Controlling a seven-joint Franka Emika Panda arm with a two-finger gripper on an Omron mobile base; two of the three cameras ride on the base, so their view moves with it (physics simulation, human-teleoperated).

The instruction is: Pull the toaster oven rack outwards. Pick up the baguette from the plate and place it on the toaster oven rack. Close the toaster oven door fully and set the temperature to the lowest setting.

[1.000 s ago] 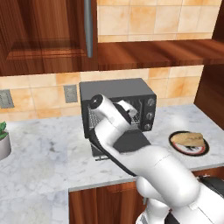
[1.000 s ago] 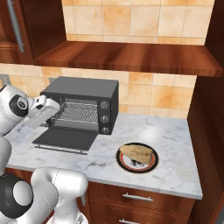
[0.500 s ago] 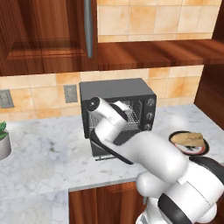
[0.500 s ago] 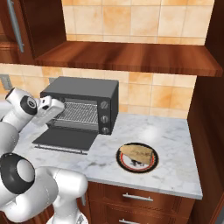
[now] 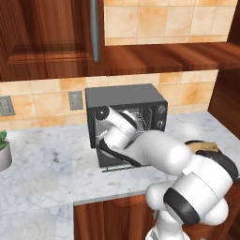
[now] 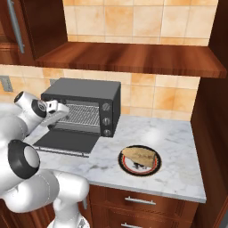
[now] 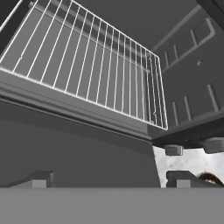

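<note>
Marble counter [image 6: 173, 133] carries the toaster oven [image 6: 84, 104], door [image 6: 67, 143] down, rack [image 7: 87, 70] inside. Our gripper [image 6: 57, 107], jaws apart, hovers at the cavity's left; we should hook the rack's near edge squarely and pull straight.

The wall [image 6: 133, 22] has square tiles in tan and light orange. A long brown wood shelf [image 6: 133, 60] runs across it at 12 o'clock. At 10 o'clock in the left base view hangs a dark wood cupboard door [image 5: 44, 37] with a long grey handle [image 5: 95, 28]. Two grey wall plugs [image 5: 75, 100] sit on the tiles at 9 o'clock. The counter [image 6: 178, 160] is white and grey stone. Under it, at 6 o'clock, are brown wood drawers [image 6: 142, 202] with thin silver handles. A green plant in a grey pot [image 5: 3, 154] stands at the far 9 o'clock edge.
</note>
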